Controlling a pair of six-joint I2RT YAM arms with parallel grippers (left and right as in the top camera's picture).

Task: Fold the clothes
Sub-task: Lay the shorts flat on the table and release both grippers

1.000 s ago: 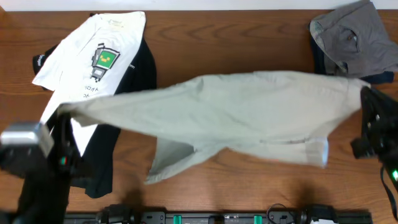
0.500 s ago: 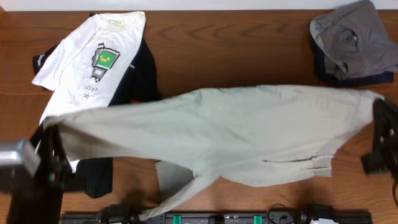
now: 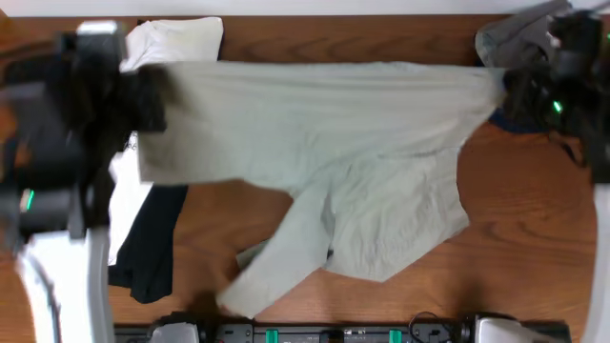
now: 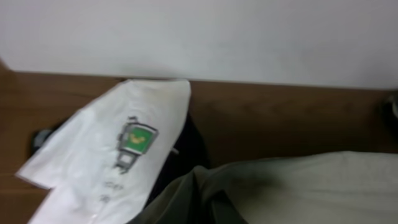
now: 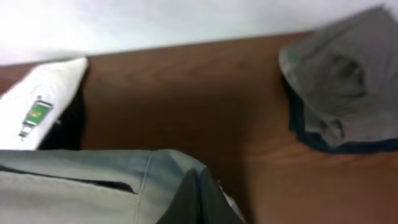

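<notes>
The khaki garment point(image 3: 324, 133) is stretched across the upper half of the overhead frame, and its lower part trails toward the lower centre over the table point(image 3: 534, 248). The 2 grippers each pinch a top corner of it: the left gripper point(image 3: 151, 95) at upper left, the right gripper point(image 3: 508, 90) at upper right. A white T-shirt point(image 4: 106, 155) lies over a black piece point(image 3: 152, 252) at left. A grey piece point(image 5: 339, 87) sits on a navy piece point(image 5: 329, 146) at upper right.
</notes>
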